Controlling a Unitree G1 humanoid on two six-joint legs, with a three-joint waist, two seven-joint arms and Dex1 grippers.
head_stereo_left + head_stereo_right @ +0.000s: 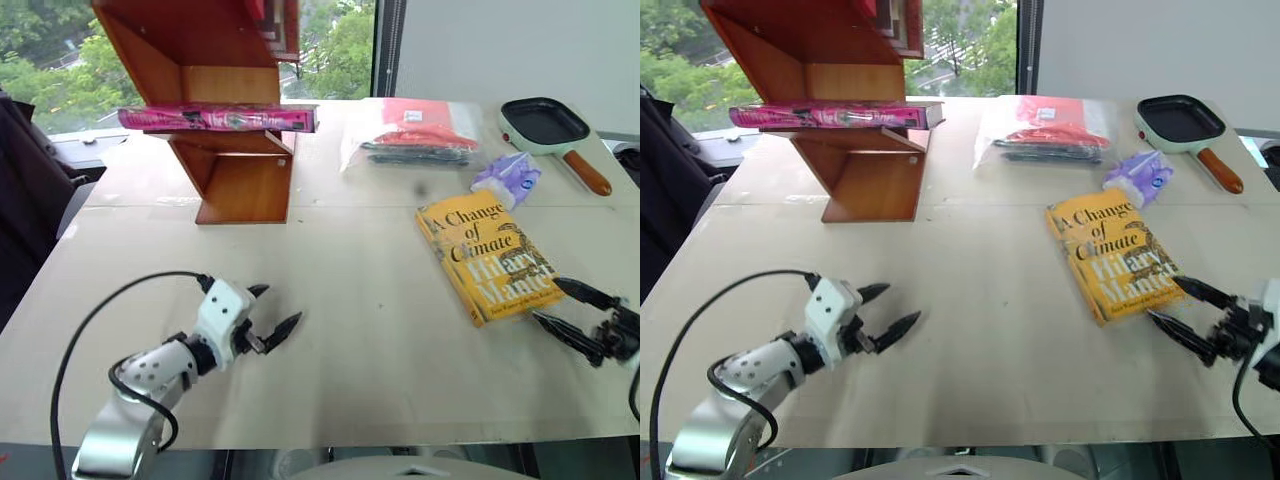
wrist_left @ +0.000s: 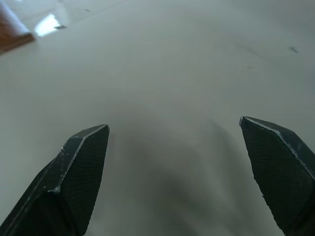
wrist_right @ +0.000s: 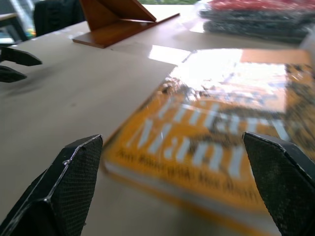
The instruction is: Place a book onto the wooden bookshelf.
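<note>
The pink book [image 1: 215, 118] lies flat on a lower ledge of the reddish-brown wooden bookshelf [image 1: 240, 180] at the table's far left, its ends sticking out past both sides. My left gripper [image 1: 282, 304] hovers low over the bare table [image 1: 380, 340] at the near left, open and empty, well short of the shelf. In its wrist view the left gripper [image 2: 174, 125] has nothing but tabletop between its spread fingers. My right gripper [image 1: 546, 300] is open at the near right, its tips just off the near corner of a yellow book [image 3: 221, 147].
The yellow paperback [image 1: 487, 258] lies flat right of centre. Behind it are a purple-white packet [image 1: 507, 177], a clear bag of red and dark items [image 1: 415, 135] and a small pan with a brown handle [image 1: 545, 122]. A dark object [image 1: 25, 190] stands off the table's left edge.
</note>
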